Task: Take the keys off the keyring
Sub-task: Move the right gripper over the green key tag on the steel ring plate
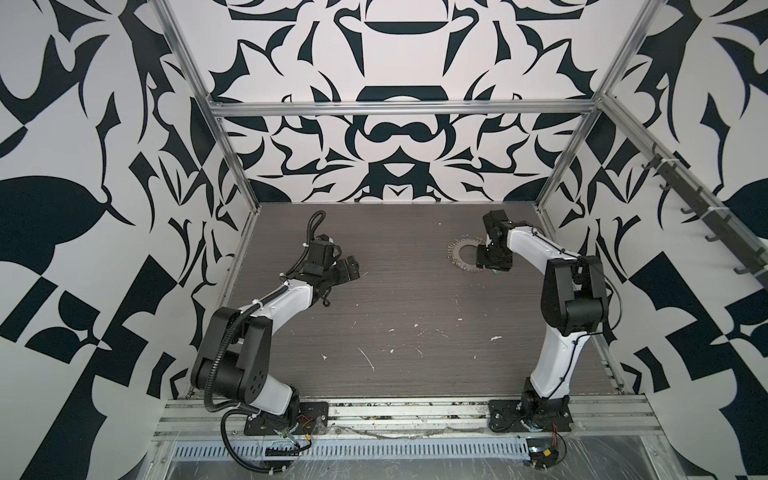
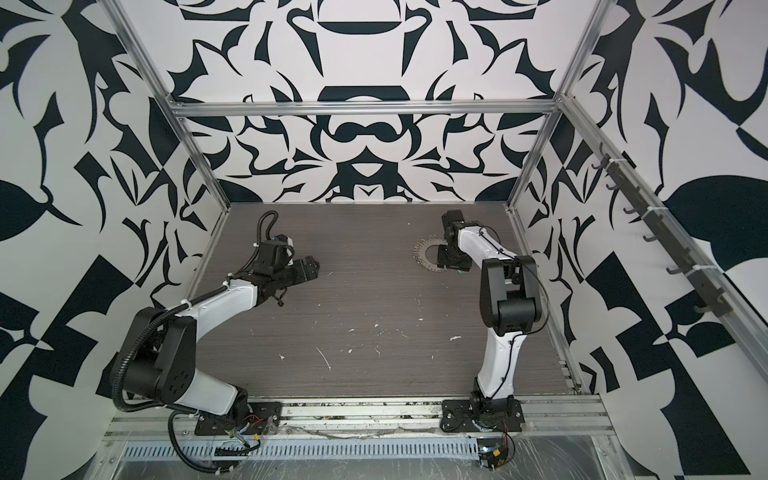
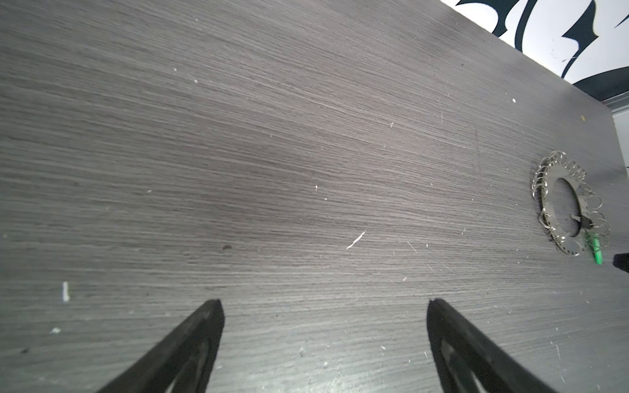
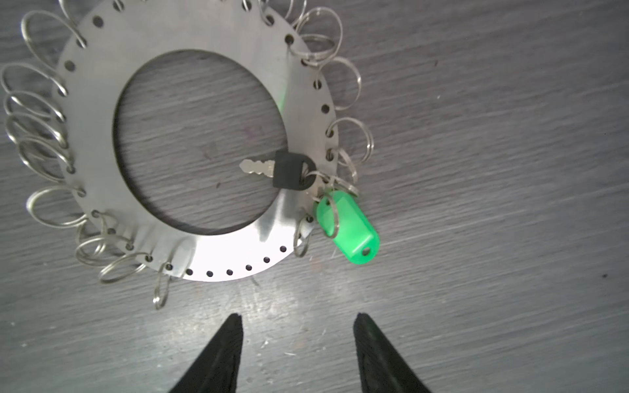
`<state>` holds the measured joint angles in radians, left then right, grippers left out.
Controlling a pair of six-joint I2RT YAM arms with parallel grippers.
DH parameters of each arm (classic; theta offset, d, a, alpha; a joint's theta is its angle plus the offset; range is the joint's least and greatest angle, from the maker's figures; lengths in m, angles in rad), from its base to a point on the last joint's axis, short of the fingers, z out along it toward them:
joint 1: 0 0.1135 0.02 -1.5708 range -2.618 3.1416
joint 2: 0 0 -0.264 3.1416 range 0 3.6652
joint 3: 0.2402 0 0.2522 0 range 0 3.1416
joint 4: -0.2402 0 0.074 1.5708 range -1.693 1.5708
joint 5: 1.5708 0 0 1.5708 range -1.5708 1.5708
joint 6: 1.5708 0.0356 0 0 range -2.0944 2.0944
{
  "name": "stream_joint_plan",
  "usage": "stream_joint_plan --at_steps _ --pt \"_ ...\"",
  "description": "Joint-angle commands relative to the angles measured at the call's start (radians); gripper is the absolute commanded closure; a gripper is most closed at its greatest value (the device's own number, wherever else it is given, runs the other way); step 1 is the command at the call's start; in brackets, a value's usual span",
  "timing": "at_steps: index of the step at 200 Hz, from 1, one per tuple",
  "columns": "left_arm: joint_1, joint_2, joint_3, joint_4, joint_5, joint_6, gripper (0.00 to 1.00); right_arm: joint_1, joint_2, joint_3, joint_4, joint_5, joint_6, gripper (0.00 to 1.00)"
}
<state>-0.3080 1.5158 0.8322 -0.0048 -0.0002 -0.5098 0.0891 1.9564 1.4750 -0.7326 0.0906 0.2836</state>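
We judged the key (image 4: 289, 170) light and its green tag (image 4: 347, 228) the best hold. Both lay at the rim of the stiff keyring (image 4: 211, 253). Near it the right fingers (image 4: 224, 350) stood apart and empty, the left fingers (image 3: 190, 340) wide apart, well away.

Surfaces from my end: mostly metal on wood-grain.
Keyring (image 4: 211, 251) reads as brushed silvery sheet metal, bright glare on one stretch; its wire loops (image 4: 37, 132) are shiny, steel-look. Key (image 4: 289, 170) has a matt black plastic head and a bare metal blade. Tag (image 4: 347, 228) is glossy green plastic. Tabletop (image 4: 476, 170) is grey wood-grain, matt, scuffed with white flecks.
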Motion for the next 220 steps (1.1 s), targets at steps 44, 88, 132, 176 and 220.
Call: stream_joint_plan --at_steps 44,88,132,176,220 --pt "-0.013 0.034 0.054 -0.003 0.018 -0.03 0.06 -0.038 0.04 0.119 -0.027 -0.063 -0.032 0.67" --pt "-0.017 0.049 0.07 -0.004 0.026 -0.027 0.06 -0.064 0.055 0.116 -0.022 -0.073 -0.034 0.73" --pt "-0.026 0.06 0.081 -0.015 0.027 -0.028 0.07 -0.092 0.054 0.095 -0.017 -0.073 -0.032 0.74" --pt "-0.03 0.072 0.093 -0.02 0.028 -0.027 0.07 -0.141 0.054 0.044 0.019 -0.105 -0.009 0.75" --pt "-0.041 0.083 0.107 -0.027 0.029 -0.027 0.06 -0.159 0.091 0.046 0.038 -0.154 -0.007 0.81"
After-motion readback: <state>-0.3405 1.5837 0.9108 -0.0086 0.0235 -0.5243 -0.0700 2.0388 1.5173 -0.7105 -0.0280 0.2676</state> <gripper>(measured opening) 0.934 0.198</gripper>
